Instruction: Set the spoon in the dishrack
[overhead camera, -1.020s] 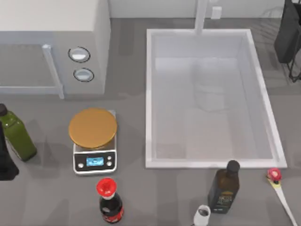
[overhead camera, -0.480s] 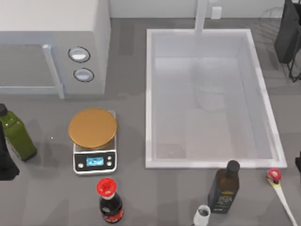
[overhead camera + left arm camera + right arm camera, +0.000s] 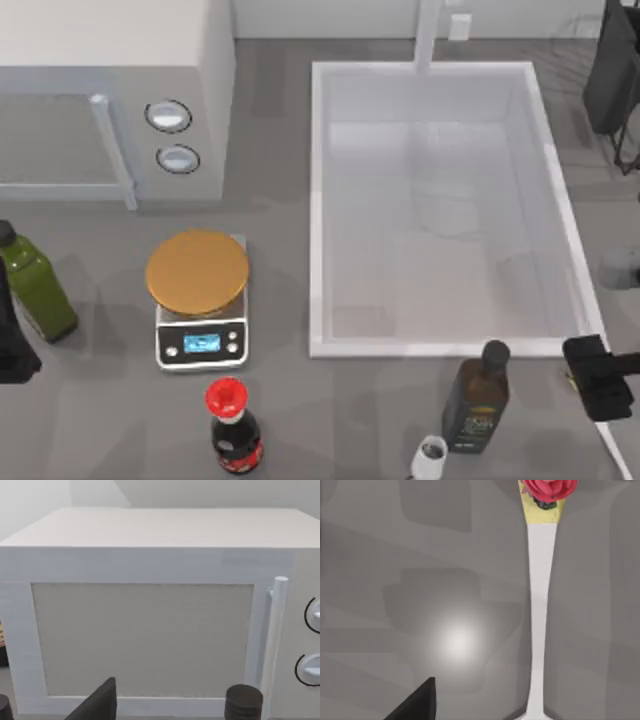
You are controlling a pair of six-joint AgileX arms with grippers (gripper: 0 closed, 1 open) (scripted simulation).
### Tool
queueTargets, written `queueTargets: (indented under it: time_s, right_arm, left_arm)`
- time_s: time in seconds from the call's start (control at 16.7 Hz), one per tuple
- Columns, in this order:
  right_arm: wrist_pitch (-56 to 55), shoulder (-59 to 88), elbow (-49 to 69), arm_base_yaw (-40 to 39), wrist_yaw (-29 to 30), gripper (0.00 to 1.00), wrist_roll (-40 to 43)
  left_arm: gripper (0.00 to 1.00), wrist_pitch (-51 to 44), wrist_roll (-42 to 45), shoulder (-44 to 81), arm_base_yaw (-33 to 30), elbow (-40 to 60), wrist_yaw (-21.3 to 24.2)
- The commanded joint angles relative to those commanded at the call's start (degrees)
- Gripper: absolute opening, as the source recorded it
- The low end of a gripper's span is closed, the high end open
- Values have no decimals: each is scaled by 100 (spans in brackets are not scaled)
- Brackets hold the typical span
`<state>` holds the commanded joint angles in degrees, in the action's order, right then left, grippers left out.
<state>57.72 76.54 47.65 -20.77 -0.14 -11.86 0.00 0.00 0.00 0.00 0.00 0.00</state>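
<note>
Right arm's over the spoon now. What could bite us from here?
1. The spoon lies flat on the table and is slim, so the jaws may scrape the surface or pinch it off-centre.
2. The dark bottle stands close to the right gripper; a sideways move may tip it.
3. The dishrack sits at the far right edge, beside the sink; a slip could drop the spoon in.
</note>
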Motion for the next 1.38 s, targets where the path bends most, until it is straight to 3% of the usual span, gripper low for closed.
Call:
queueTargets:
  time_s: [0.54, 1.02, 1.38]
  right_arm:
    - [171, 292, 166, -87, 18, 100, -49]
    - [-1808, 853, -1250, -136, 20, 100, -93]
    - [-2446, 1580, -1178, -128, 21, 100, -95]
  left_arm:
    - [100, 0, 0, 0, 0, 0, 0]
    - [100, 0, 0, 0, 0, 0, 0]
    - [100, 0, 0, 0, 0, 0, 0]
